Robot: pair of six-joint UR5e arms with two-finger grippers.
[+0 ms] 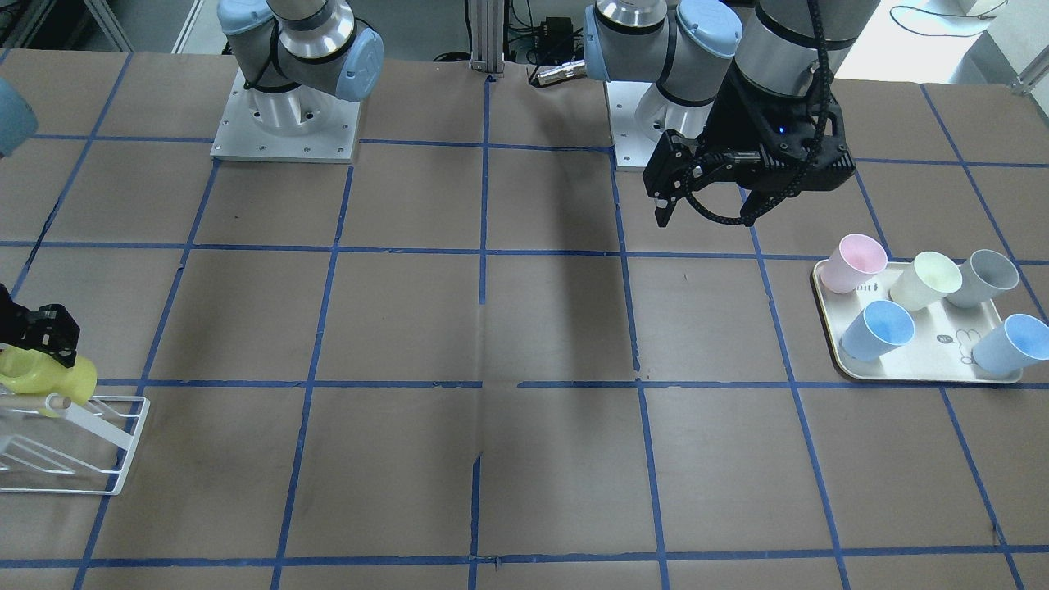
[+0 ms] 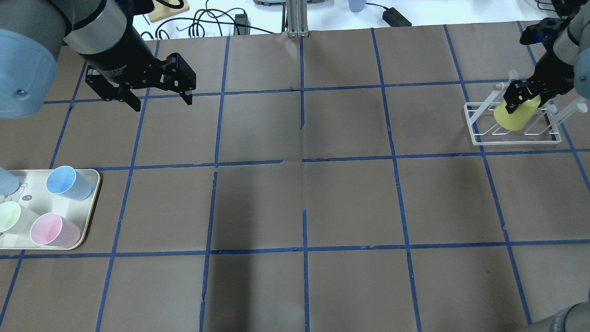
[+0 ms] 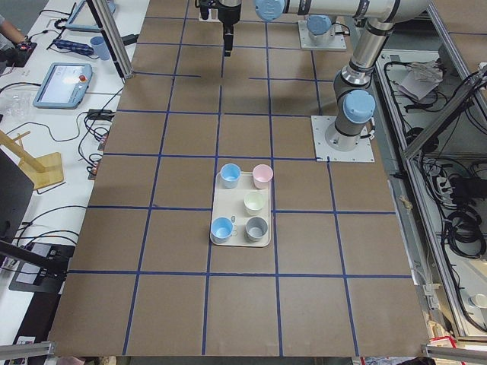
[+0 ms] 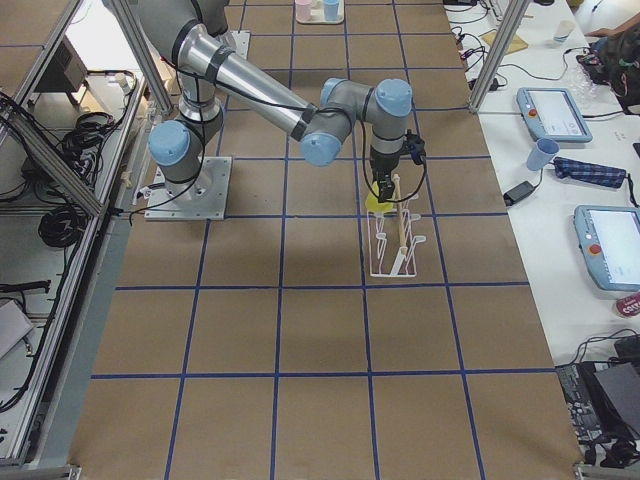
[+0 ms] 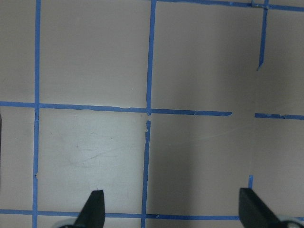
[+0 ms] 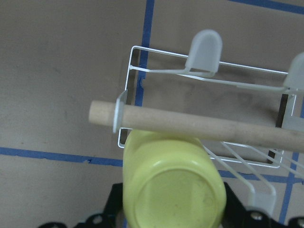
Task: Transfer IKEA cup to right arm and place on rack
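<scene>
A cream tray (image 2: 95,198) sits on the table (image 2: 304,193) at the overhead view's left edge. The frame cuts it off, so only a blue cup (image 2: 69,182), a pink cup (image 2: 53,229), a pale cream cup (image 2: 10,216) and a sliver of another show. The front-facing view shows all five, adding a grey cup (image 1: 983,277) and a second blue cup (image 1: 1012,344). Small dark printed marks lie on the tray's floor, too small to read.

To the right of the tray and well apart from it, the left end effector (image 2: 162,103) hangs above bare table. It is released, its fingers wide apart with nothing between them. White lettering on its black body is too fine to read.

Far to the right stands the white wire rack (image 2: 479,124). There the right end effector (image 2: 520,99) grasps the IKEA cup (image 2: 514,117). The bright yellow cup is tipped on its side over the rack's wires, just beside the wooden dowel (image 6: 199,126), with its base facing the wrist camera. Whether it touches the dowel or a prong cannot be told.

The right arm (image 4: 265,95) is cut off at the overhead view's right edge. In the wrist view the cup hides most of the end effector's fingers.
</scene>
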